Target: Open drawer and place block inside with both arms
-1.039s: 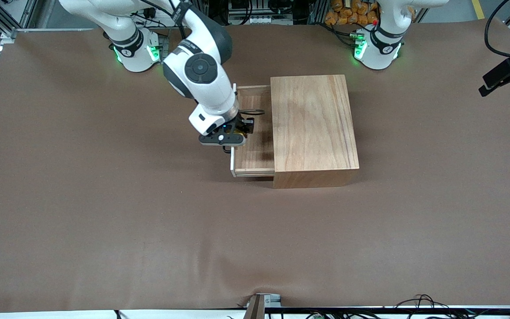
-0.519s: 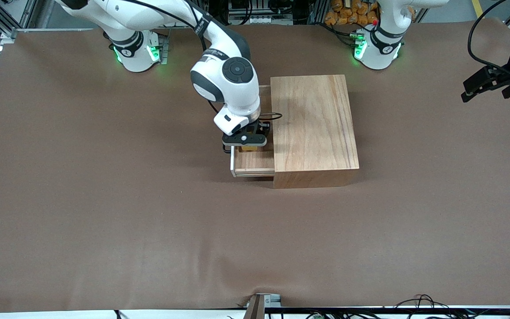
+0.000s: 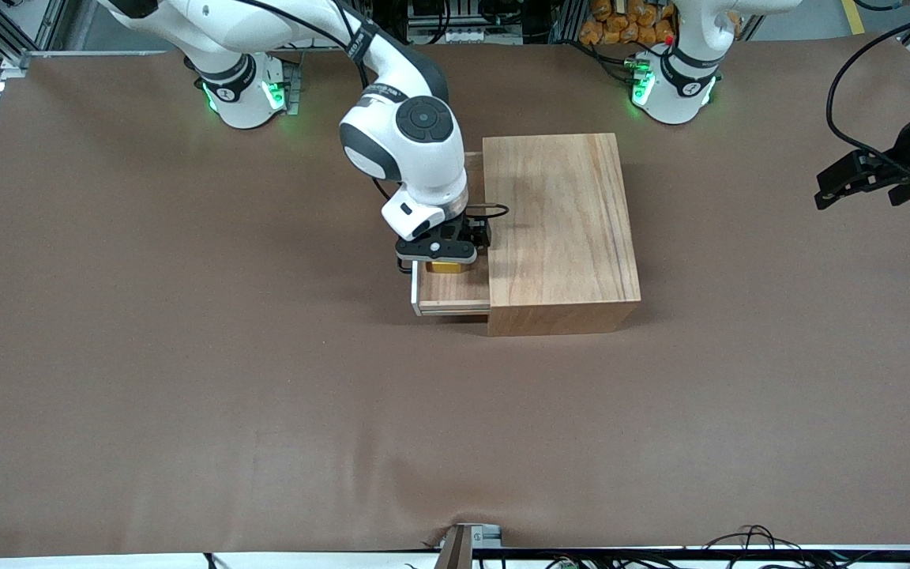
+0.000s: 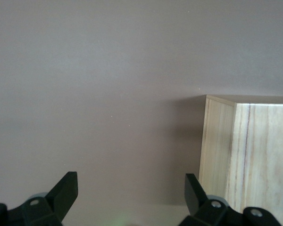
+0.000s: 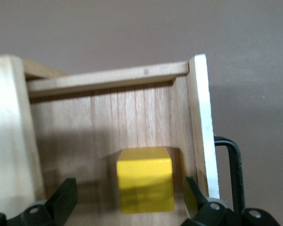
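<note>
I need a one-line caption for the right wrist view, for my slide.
Open right pincer above the yellow block, which rests inside the open drawer.

The open drawer (image 3: 451, 294) is mostly taken up by the right hand (image 3: 449, 254), fingers spread, with the yellow block (image 5: 145, 185) between them on the drawer floor; only the part nearer the front camera stays bare. The wooden box (image 3: 558, 229) walls it toward the left arm's end. The left hand (image 3: 858, 178), fingers apart, hangs over bare surface (image 3: 186, 356), well apart from the box.
</note>
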